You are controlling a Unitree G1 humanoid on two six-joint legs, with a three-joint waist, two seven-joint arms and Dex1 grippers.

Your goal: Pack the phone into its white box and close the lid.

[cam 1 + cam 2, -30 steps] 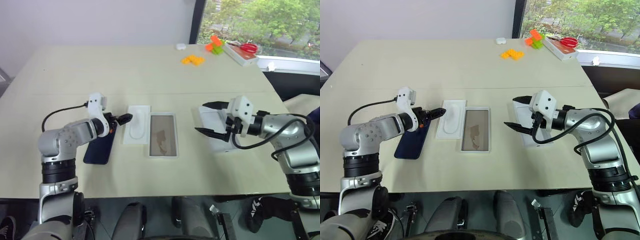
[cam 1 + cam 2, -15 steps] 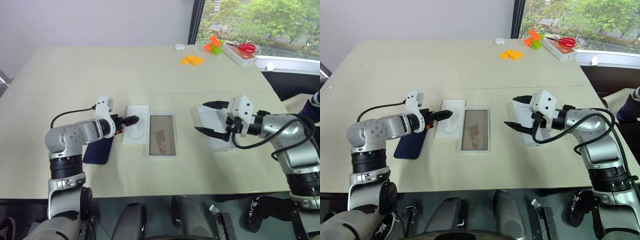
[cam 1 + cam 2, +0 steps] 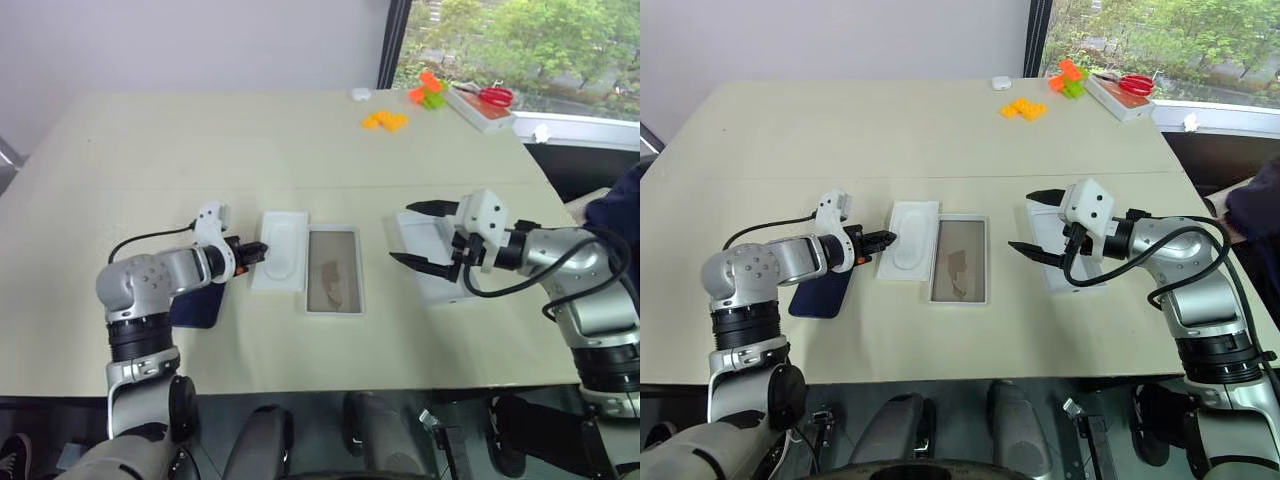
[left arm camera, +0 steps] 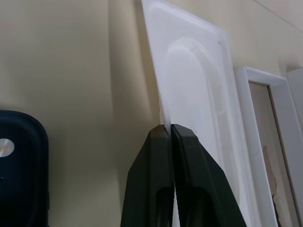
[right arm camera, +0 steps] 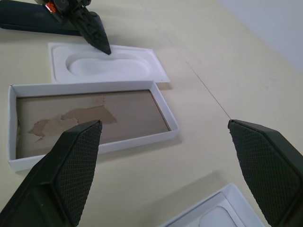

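In the left eye view the beige table (image 3: pixel 300 150) takes up most of the frame, and left of centre the left gripper (image 3: pixel 260 252) has its two black fingers pressed together on the near left edge of the flat white insert (image 3: pixel 282 250), the one with the oval recess. The phone (image 3: pixel 197 305) lies dark blue on the table at lower left, mostly covered by that arm. Just right of the insert sits the white box (image 3: pixel 334 284), a shallow tray with a tan floor, empty. At right of centre the right gripper (image 3: pixel 424 237) hangs with its fingers spread wide apart and nothing between them, over the lid (image 3: pixel 432 262), which lies pale side up. Orange blocks (image 3: pixel 385 121) and a red pair of scissors (image 3: pixel 490 95) sit at the far upper right. In the left wrist view the fingers (image 4: pixel 158 179) rise from the bottom edge, shut together, pinching the thin rim of the insert (image 4: pixel 199 104); a rounded corner of the phone (image 4: pixel 21 165) shows at lower left, and the box rim (image 4: pixel 258 123) runs down the right. In the right wrist view the two textured fingertips (image 5: pixel 66 165) stand far apart at the lower corners, with the box (image 5: pixel 90 116) at centre left, the insert (image 5: pixel 106 66) above it and the left gripper's tip (image 5: pixel 102 45) on its edge at upper left.
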